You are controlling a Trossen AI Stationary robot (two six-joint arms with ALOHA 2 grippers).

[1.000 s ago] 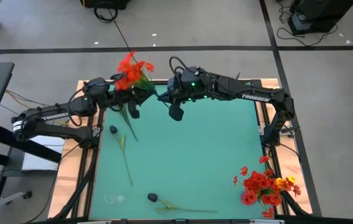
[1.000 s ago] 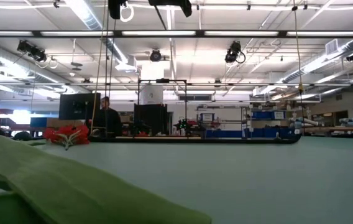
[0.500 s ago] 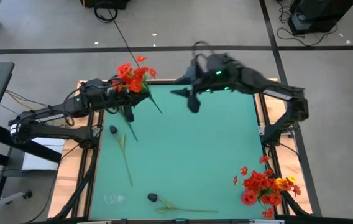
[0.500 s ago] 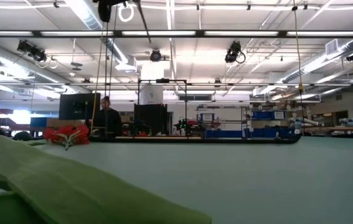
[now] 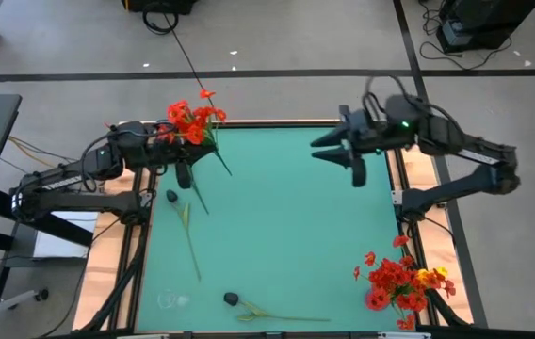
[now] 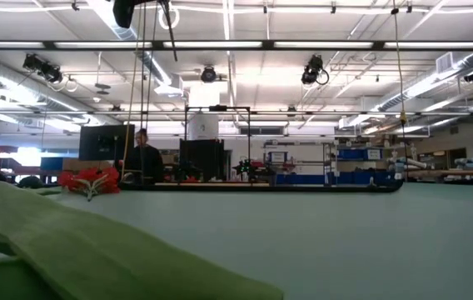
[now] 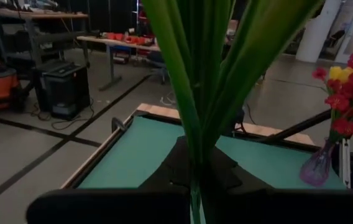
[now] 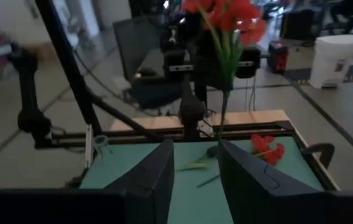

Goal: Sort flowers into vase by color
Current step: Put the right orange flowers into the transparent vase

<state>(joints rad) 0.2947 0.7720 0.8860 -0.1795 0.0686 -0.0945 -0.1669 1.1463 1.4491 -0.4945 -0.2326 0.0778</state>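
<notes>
Two dark arms reach over the green table [image 5: 286, 235], both raised above it. Along the lower edge of the high view lie a dark flower head on a thin green stem [image 5: 233, 299], a small clear glass [image 5: 168, 301] at the lower left, and, in the lower right corner, a clear vase of red-orange and yellow artificial flowers [image 5: 401, 282]. Higher up on the left side, a loose green stem with a pale yellowish leaf [image 5: 188, 237] lies on the mat, with a second small dark head [image 5: 171, 196] near its upper end.

At the upper left of the high view, the left arm stretches from the table's left edge toward the top rim, its forearm roughly level. The left gripper [image 5: 185, 162] is clenched on a spray of red-orange blooms with long green leaves [image 5: 192, 121]; the blooms stand over the table's upper left edge and the leaves hang above the mat. In the left wrist view the leaves [image 7: 210, 81] rise straight up from between the fingers.

At the upper right, the right arm bends back from the table's right edge, elbow out past the rim. The right gripper [image 5: 350, 155] hangs over the upper right part of the mat, its fingers [image 8: 158, 177] parted with nothing between them.
</notes>
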